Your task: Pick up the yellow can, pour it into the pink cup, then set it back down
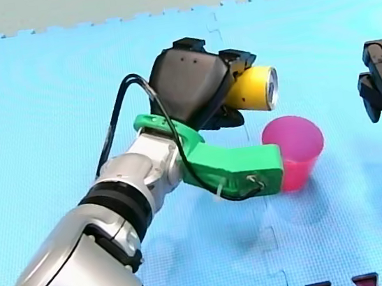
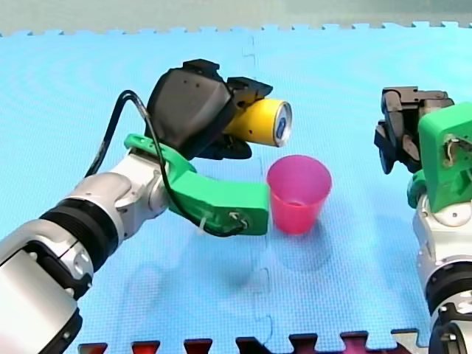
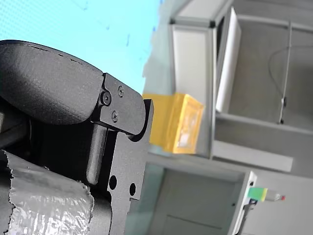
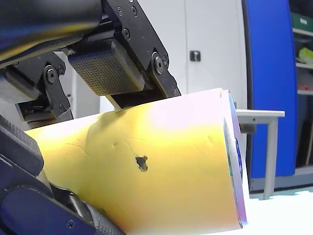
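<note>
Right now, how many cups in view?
1: pink cup upright on the blue mat, below the tipped yellow can held by left hand. Right hand at right edge. Arm could hide more.

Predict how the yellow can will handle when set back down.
The yellow can, tilted in the left hand near the pink cup, shows dents, so probably thin and crushable. Round, it would likely roll if released on its side. The right hand is off right.
</note>
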{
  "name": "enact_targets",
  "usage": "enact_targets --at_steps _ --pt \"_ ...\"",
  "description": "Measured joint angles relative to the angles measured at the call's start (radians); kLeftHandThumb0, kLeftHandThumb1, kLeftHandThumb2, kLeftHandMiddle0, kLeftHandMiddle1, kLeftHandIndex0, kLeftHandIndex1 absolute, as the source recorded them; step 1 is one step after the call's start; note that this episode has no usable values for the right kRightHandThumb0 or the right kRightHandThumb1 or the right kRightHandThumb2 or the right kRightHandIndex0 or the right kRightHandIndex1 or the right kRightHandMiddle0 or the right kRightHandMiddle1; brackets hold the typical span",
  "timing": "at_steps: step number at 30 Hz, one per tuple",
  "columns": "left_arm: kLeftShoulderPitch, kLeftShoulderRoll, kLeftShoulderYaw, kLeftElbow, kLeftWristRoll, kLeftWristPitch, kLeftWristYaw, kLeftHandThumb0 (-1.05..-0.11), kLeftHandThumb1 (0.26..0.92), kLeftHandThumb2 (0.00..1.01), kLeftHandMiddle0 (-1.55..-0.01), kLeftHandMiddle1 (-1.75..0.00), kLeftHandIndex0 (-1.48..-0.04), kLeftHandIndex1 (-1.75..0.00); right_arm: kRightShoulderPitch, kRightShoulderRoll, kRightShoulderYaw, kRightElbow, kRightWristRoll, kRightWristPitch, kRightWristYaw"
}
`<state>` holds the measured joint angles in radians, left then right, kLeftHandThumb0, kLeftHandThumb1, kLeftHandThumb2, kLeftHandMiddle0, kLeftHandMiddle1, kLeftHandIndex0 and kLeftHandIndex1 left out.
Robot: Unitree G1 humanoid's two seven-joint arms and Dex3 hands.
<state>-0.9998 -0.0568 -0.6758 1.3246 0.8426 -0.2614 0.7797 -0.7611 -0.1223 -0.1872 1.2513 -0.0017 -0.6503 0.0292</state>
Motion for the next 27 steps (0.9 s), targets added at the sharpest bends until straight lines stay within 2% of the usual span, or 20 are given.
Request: enact_targets --at_steps 12,22,27 --pt "0.0 -0.001 -0.017 -0.002 0.018 0.02 0.033 -0.378 0.859 0.0 -0.84 -0.99 -1.15 0.0 0.0 0.0 -0.002 0.003 0.0 0.0 0.003" --pt "-0.001 -0.002 -0.032 -0.002 0.024 0.03 0.053 -0.375 0.858 0.0 -0.83 -1.01 -1.14 0.0 -0.001 0.0 -0.008 0.005 0.006 -0.006 0.022" --pt "-0.001 -0.001 -0.038 -0.002 0.032 0.031 0.071 -0.373 0.858 0.0 -0.82 -1.01 -1.14 0.0 -0.002 -0.001 -0.008 0.006 0.006 -0.011 0.023"
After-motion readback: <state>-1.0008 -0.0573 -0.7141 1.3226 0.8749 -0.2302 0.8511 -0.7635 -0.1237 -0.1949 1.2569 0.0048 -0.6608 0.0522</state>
